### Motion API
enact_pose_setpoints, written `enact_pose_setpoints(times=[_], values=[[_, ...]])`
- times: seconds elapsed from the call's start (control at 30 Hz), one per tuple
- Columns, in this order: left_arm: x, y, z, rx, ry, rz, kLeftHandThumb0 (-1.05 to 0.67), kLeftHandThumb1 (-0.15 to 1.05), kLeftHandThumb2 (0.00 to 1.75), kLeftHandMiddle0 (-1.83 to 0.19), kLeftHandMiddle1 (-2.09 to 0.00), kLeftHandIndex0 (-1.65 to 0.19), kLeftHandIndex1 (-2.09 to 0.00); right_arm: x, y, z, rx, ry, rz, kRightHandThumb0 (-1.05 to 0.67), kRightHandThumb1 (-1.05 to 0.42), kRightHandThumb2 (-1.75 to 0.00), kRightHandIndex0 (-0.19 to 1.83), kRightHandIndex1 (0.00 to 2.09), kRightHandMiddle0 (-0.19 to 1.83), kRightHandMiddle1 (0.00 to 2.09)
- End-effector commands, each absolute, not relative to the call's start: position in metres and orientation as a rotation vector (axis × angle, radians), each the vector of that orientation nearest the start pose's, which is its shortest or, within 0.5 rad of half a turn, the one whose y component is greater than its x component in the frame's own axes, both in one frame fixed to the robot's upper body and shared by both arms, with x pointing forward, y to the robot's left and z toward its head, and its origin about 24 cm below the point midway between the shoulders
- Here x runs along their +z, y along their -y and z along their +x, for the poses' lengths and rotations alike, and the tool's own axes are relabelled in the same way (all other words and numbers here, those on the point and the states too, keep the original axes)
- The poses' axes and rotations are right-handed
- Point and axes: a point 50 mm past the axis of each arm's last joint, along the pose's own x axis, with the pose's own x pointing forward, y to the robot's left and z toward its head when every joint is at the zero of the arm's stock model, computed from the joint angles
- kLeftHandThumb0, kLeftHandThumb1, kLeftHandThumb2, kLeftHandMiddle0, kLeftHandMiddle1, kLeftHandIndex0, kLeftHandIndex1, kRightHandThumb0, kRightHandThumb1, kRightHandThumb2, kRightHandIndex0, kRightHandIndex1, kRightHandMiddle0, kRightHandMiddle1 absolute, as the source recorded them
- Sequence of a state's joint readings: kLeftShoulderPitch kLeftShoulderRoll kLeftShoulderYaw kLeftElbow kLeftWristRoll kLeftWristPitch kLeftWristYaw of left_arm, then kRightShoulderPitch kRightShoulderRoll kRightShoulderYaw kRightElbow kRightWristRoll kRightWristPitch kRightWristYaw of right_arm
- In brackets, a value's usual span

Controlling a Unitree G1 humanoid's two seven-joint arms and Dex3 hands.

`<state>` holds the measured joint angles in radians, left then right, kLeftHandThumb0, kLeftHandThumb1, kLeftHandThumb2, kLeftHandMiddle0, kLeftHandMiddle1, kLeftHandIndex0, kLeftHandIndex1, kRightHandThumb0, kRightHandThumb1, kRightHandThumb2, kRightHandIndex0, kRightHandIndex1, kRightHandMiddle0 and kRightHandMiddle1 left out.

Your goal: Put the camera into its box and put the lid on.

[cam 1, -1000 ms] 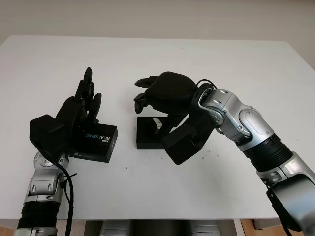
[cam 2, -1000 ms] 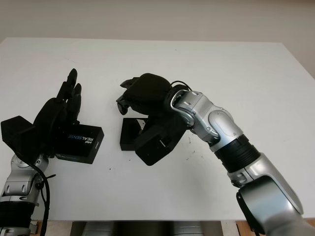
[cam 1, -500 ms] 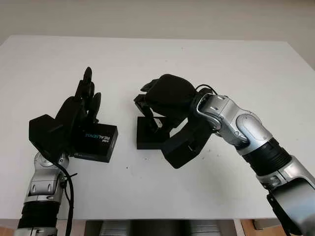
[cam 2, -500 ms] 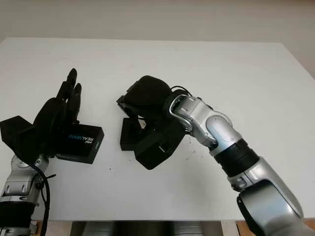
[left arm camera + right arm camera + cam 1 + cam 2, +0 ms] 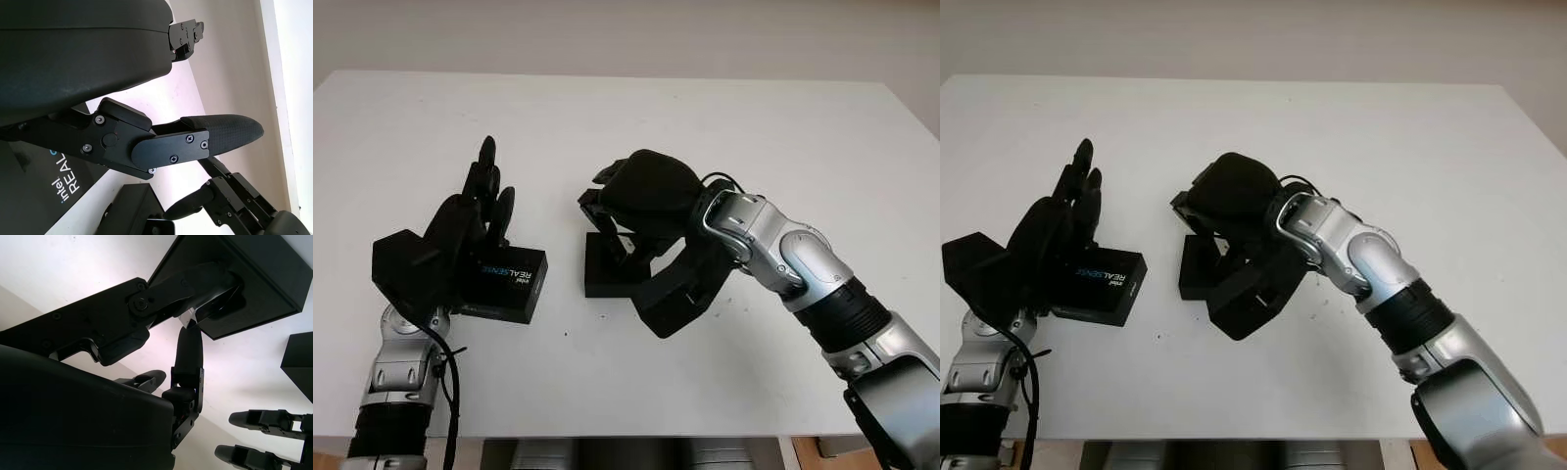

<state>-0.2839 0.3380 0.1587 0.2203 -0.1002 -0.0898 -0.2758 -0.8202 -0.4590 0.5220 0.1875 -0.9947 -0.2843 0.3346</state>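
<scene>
Two hands on tabletop [image 5: 783,127]: both at work at frame centre and left.
Change: right hand [image 5: 641,191] has sunk lower over the open box [image 5: 607,269] within a second; placement looks near.
Camera: small silvery part [image 5: 188,319] pinched in right fingertips [image 5: 188,347], above box.
Lid [image 5: 504,284]: lower left, beside released left hand [image 5: 470,220].

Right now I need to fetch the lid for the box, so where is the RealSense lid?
The lid lies on the table's left part, against the open left hand, left of the box under the right hand.
</scene>
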Motion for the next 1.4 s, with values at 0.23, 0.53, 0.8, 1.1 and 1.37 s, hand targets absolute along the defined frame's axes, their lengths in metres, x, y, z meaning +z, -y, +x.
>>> enact_pose_setpoints(times=[0.23,0.53,0.8,1.1,1.37], values=[[0.1,-0.227,0.302,-0.132,0.169,0.22,-0.85,1.05,0.6,0.19,0.0,0.19,0.0,0.173,0.059,0.334,0.663,0.671,-1.752,-0.43,-0.93,-0.05,0.53,0.15,0.45,1.37],[0.102,-0.227,0.303,-0.138,0.171,0.222,-0.85,1.05,0.61,0.19,0.0,0.19,0.0,0.177,0.06,0.332,0.669,0.667,-1.754,-0.46,-0.93,-0.05,0.55,0.17,0.5,1.35],[0.102,-0.227,0.304,-0.142,0.171,0.207,-0.86,1.05,0.58,0.19,0.0,0.19,0.0,0.184,0.064,0.332,0.638,0.666,-1.698,-0.45,-0.9,-0.05,0.54,0.21,0.52,1.44],[0.103,-0.228,0.305,-0.145,0.172,0.209,-0.86,1.05,0.58,0.19,0.0,0.19,0.0,0.195,0.073,0.335,0.583,0.67,-1.66,-0.41,-0.9,-0.05,0.57,0.23,0.55,1.48],[0.104,-0.229,0.305,-0.144,0.176,0.208,-0.85,1.05,0.58,0.19,0.0,0.19,0.0,0.196,0.077,0.336,0.568,0.679,-1.617,-0.39,-0.92,-0.06,0.58,0.23,0.5,1.55]])
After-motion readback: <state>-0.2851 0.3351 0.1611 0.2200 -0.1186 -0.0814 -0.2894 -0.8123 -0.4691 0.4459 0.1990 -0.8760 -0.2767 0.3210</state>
